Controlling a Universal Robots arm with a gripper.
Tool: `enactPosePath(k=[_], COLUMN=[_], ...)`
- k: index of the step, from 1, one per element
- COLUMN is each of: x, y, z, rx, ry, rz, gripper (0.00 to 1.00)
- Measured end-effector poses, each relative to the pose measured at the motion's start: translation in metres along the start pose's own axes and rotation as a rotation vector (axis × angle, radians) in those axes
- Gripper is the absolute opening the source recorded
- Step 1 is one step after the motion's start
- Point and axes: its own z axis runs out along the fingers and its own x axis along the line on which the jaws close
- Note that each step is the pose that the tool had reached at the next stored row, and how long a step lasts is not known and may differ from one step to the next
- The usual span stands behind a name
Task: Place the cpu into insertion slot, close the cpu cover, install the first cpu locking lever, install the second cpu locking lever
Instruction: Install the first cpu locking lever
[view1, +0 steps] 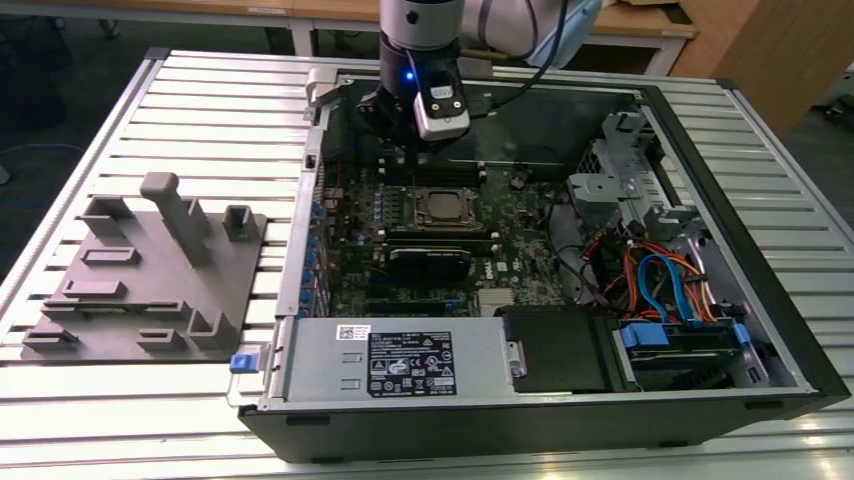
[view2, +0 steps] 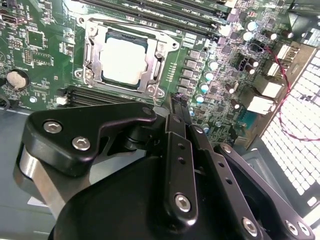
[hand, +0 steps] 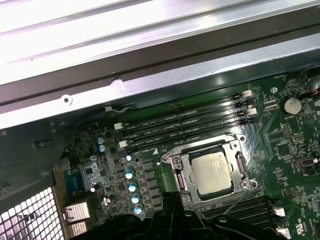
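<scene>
Exterior view: black hand (view1: 400, 142) in open black computer case (view1: 561, 432) on slatted metal tabletop (view1: 200, 100), near small square silver-rimmed insertion slot (view1: 414, 210).
Second wrist view: dull silvery square cpu (view2: 124, 60) seated in slot, thin silvery windowed cpu cover (view2: 93, 55) framing it.
First wrist view: hand (hand: 167, 205) close beside slot; grip width cannot be told.

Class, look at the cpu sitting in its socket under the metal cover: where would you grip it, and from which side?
By two opposite edges, from straight above: the cpu is a flat square lying level. But the cpu cover lies flat around it, leaving just its top bare in the window, so the cover would probably need raising first.
</scene>
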Motion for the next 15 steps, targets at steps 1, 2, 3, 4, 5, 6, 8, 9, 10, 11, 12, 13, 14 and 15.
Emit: enactPosePath(k=[1,2,3,4,5,6,8,9,10,11,12,13,14,15], x=[0.0007,0.0017,0.0020,0.0021,0.0021,0.0021,0.0021,0.0022,0.0027,0.0031,0.0038,0.0044,0.0054,0.0079], y=[-0.0002,-0.0005,-0.0006,-0.0006,-0.0006,-0.0006,-0.0007,-0.0008,-0.0009,-0.0010,-0.0012,-0.0013,-0.0016,-0.0023], z=[0.0003,0.0007,0.0013,0.0019,0.0025,0.0031,0.0045,0.0049,0.0051,0.0052,0.0053,0.0054,0.0054,0.0054], rx=[-0.0007,-0.0022,-0.0052,-0.0076,-0.0084,-0.0082,-0.0089,-0.0093,-0.0098,-0.0105,-0.0111,-0.0113,-0.0113,-0.0115], ry=[0.0002,0.0007,0.0015,0.0023,0.0023,0.0025,0.0007,-0.0013,-0.0035,-0.0060,-0.0076,-0.0082,-0.0084,-0.0088], rz=[0.000,0.000,-0.001,-0.001,-0.003,-0.006,-0.014,-0.017,-0.019,-0.021,-0.021,-0.021,-0.021,-0.021], gripper=[0.10,0.10,0.10,0.10,0.10,0.10,0.10,0.10,0.10,0.10,0.10,0.10,0.10,0.10])
